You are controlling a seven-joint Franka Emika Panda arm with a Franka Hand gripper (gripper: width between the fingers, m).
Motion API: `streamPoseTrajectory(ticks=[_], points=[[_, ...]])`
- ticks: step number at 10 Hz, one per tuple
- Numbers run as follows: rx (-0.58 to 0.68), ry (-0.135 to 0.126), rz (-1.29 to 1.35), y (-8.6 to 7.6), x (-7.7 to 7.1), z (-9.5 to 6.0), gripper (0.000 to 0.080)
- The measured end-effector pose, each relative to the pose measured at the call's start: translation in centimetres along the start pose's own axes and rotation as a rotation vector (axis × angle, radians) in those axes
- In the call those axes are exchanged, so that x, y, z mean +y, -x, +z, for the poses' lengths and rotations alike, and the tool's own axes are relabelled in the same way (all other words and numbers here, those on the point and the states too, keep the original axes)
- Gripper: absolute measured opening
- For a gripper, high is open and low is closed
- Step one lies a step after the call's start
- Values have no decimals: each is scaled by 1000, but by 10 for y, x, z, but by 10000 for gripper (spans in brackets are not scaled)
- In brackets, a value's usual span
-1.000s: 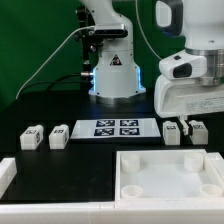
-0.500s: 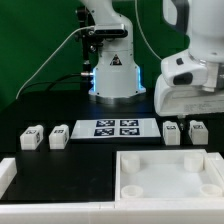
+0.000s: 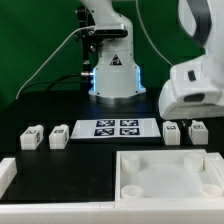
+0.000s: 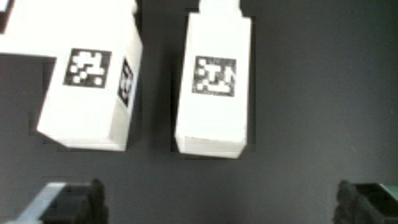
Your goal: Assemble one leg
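Tabletop (image 3: 40, 105): black and matte, seen spread beneath the fingers (image 4: 71, 198).
Backdrop (image 3: 35, 40): dark green, set well beyond the fingers.
Light: soft, spread evenly over the tabletop.

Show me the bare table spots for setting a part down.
Bare: black table between the exterior view's left pair of legs and the tray; also behind those legs. Crowded: exterior view's right, two legs close by marker board and tray.

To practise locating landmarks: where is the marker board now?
In the exterior view, the marker board lies flat mid-table, between one leg on the exterior view's left and another leg on its right, behind the white tray.
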State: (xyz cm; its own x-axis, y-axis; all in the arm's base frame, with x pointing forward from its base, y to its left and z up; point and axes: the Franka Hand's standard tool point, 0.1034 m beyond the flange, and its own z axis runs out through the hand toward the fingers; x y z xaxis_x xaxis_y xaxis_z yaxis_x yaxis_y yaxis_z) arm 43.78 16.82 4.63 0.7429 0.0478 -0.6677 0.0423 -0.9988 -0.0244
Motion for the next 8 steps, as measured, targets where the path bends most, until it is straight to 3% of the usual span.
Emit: streamPoseTrajectory(ticks=[2, 5, 8], points=[[-12, 1, 26, 1, -1, 5, 649], [-53, 18, 58, 9, -5, 26, 649], [-93, 9, 111, 10, -10, 46, 649]])
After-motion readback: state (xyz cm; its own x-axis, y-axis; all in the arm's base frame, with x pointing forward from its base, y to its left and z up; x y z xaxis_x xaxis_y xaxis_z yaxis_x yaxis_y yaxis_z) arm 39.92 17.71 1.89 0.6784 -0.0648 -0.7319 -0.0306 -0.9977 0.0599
